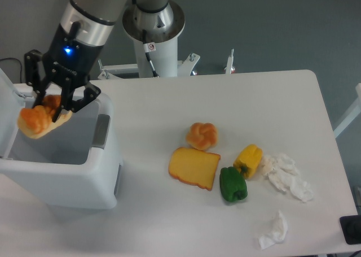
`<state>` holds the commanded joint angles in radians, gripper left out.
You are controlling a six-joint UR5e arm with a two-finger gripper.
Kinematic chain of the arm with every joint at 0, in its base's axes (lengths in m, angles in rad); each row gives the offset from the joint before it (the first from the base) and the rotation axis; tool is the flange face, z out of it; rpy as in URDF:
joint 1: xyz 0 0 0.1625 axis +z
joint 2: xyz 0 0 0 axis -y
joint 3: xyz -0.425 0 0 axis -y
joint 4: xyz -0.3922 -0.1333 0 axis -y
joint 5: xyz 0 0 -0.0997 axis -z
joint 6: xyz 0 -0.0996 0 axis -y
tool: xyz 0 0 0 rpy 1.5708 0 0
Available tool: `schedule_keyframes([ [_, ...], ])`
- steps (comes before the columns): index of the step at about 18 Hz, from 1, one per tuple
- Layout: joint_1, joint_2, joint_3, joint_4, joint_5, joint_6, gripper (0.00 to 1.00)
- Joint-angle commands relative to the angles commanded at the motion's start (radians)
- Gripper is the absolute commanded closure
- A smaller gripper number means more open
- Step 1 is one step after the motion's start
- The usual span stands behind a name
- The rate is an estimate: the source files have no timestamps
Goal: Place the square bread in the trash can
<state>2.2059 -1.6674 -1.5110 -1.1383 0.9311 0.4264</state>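
1. One small blocky square bread (38,120), glossy orange-brown on top and pale beneath, is clenched between the jaws of the black two-finger gripper (49,111). It hangs tilted in the air over the open mouth of the large white boxy plastic trash can (62,178), toward the bin's left side. Held there, it looks placed so that letting go would drop it straight in.
2. The bin stands at the left edge of the white tabletop (237,99). Its hinged white lid (7,107) is swung up at the far left, and a grey latch (101,131) sits on its right wall. The opening under the bread appears free; only the raised lid is near the load.
3. Several other things lie toward the tabletop's middle and right, well apart from the bin:
   - a round orange bun (202,135)
   - just in front of it, a flat yellow-orange toast slice (194,167)
   - a yellow pepper (248,160) touching a green pepper (233,184)
   - crumpled white tissue (287,177) near the right edge
   - a smaller white wad (274,230) by the near right corner
4. None of these stands in the way.
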Motion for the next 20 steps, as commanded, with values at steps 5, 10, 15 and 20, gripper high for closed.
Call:
schedule_keyframes([
  [5, 0.000, -0.002, 0.003, 0.009, 0.000, 0.002, 0.13],
  [10, 0.008, -0.003, 0.009, 0.021, 0.003, 0.005, 0.06],
  [15, 0.081, 0.003, 0.009, 0.040, 0.012, 0.023, 0.00],
  [20, 0.163, 0.009, 0.009, 0.042, 0.075, 0.124, 0.00],
])
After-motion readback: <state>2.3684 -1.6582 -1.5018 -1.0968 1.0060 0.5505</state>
